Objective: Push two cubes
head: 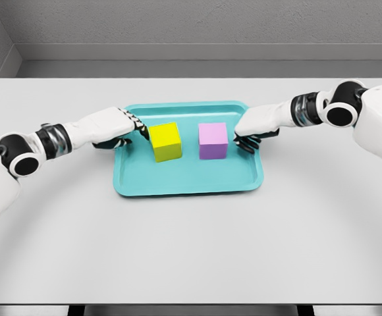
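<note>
Left robot hand (126, 131) touching yellow cube (166, 141); right robot hand (249, 135) beside purple cube (213, 141).

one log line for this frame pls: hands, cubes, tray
left hand: open, at yellow cube left side | right hand: open, beside purple cube right side | both cubes on teal tray, apart

A tray (188, 181) lay on the table (191, 250), toward its far middle, and in the tray stood two cubes side by side with a gap between them: the left cube (166, 141) and the right cube (213, 141). The left hand (122, 131) reached over the tray's left rim, just beside the left cube's left face. The right hand (250, 135) sat over the right rim, just beside the right cube's right face.
</note>
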You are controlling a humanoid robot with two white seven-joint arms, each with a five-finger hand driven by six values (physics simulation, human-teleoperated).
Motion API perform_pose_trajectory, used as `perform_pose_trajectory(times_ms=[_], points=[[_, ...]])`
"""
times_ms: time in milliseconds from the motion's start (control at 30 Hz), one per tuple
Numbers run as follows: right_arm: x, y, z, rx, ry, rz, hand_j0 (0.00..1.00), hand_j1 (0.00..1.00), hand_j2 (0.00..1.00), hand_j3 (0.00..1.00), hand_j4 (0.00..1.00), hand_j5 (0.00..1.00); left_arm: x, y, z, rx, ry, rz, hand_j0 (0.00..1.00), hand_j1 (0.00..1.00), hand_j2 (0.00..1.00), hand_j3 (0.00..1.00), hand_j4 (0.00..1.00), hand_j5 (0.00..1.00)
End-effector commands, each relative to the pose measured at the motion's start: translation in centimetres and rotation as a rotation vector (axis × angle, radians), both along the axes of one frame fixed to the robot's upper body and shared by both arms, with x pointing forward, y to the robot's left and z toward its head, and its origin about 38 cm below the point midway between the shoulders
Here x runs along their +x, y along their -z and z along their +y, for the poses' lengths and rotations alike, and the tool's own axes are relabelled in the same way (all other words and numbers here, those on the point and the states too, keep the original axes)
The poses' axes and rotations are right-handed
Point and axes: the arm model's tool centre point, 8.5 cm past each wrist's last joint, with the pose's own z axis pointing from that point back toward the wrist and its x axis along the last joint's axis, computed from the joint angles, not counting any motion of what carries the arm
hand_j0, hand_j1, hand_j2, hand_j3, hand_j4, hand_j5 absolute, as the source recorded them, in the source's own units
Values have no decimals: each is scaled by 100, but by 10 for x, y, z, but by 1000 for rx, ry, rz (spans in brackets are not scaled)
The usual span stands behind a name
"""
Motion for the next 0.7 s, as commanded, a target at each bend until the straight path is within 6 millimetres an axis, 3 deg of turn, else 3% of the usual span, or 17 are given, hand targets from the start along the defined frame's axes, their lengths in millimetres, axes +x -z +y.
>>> perform_pose_trajectory(times_ms=[0,433,533,667], points=[[3,4,3,-8,7,2,12,12,12,12,12,12,1,4,3,-5,-13,16,60,60,60,60,60,60],[9,13,11,-55,8,-1,12,12,12,12,12,12,6,2,-15,-30,7,12,60,60,60,60,60,60],[10,11,16,-51,0,-4,12,12,12,12,12,12,7,4,-6,-25,-10,21,60,60,60,60,60,60],[8,14,25,-54,-19,1,12,12,12,12,12,12,9,4,-11,-22,-6,27,60,60,60,60,60,60]])
